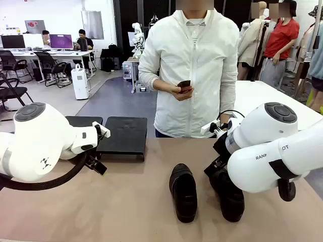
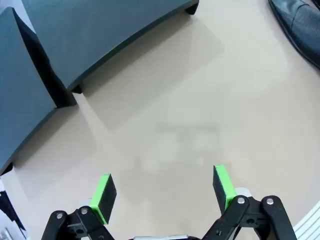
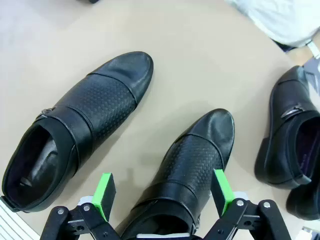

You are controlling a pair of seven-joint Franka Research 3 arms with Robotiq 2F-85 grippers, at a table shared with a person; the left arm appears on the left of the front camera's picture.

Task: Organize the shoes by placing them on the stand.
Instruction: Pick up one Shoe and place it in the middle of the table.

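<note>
Two black shoes lie side by side on the tan table, one (image 1: pixel 183 191) in the open and one (image 1: pixel 229 194) partly under my right arm. In the right wrist view my right gripper (image 3: pixel 162 192) is open, its green pads (image 3: pixel 103 195) on either side of the nearer textured shoe (image 3: pixel 195 160) without gripping it. A second shoe (image 3: pixel 75 130) lies to its left and a third shoe (image 3: pixel 287 135) to the right. The stand's two black platforms (image 1: pixel 123 135) (image 1: pixel 83 121) sit at the table's far left. My left gripper (image 2: pixel 162 192) hangs open over bare table near the platforms (image 2: pixel 100 35).
A person in a white jacket (image 1: pixel 192 65) stands at the table's far side holding a phone (image 1: pixel 184 86). A shoe's toe (image 2: pixel 300 25) shows at the top right of the left wrist view. Bare tabletop (image 1: pixel 126 201) lies between the platforms and the shoes.
</note>
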